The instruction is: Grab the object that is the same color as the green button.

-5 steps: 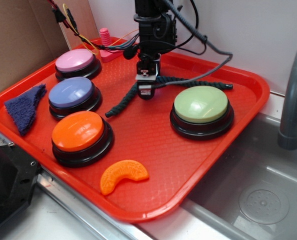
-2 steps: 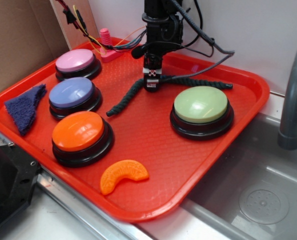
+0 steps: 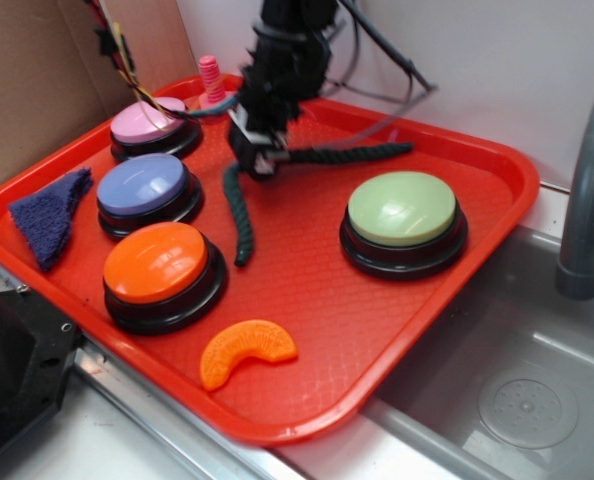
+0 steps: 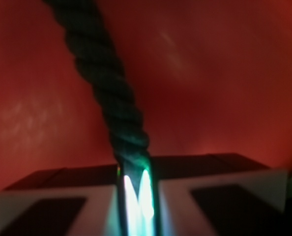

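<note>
The object, a dark green twisted rope (image 3: 241,220), hangs from my gripper (image 3: 258,160), which is shut on it near its middle. One end droops down to the red tray (image 3: 307,290) beside the orange button; the other end (image 3: 372,153) trails right, behind the green button (image 3: 402,208). The wrist view shows the rope (image 4: 106,93) running up from between my closed jaws (image 4: 136,191), over the red tray surface. The arm leans left above the tray's back part.
Pink (image 3: 149,120), blue (image 3: 142,184) and orange (image 3: 157,262) buttons line the tray's left side. An orange slice toy (image 3: 247,350) lies near the front edge, a blue cloth scrap (image 3: 49,215) at far left. A grey sink (image 3: 507,390) and faucet (image 3: 587,200) are at the right.
My gripper has closed on the rope, lifted it and swung left; the rope's left end now hangs down by the orange button instead of lying flat.
</note>
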`<state>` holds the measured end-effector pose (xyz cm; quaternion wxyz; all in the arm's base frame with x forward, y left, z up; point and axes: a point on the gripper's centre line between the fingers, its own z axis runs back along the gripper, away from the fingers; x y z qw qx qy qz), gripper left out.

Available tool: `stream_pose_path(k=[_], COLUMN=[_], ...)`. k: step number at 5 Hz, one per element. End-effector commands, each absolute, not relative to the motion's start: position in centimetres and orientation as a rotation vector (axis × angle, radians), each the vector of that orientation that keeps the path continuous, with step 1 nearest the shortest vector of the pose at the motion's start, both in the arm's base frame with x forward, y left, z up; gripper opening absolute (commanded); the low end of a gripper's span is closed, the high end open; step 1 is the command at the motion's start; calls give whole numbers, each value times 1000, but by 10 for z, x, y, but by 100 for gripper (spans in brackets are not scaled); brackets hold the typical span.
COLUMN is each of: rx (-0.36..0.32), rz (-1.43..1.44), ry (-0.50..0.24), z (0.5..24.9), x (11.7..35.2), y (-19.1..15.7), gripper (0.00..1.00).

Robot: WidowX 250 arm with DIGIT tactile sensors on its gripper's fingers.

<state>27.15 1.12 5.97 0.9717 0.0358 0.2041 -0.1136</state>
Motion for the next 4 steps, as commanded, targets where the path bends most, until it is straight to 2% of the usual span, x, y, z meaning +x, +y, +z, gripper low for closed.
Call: stream_pose_path(k=[1, 2, 3, 4], rx=[20, 51, 53, 36], rz=[-16, 15, 65, 72], ry=[167, 146, 118, 78], z=[164, 194, 228, 239], x=[252, 238, 215, 202], y=[15, 20, 27, 30], gripper=[0, 0, 0, 0])
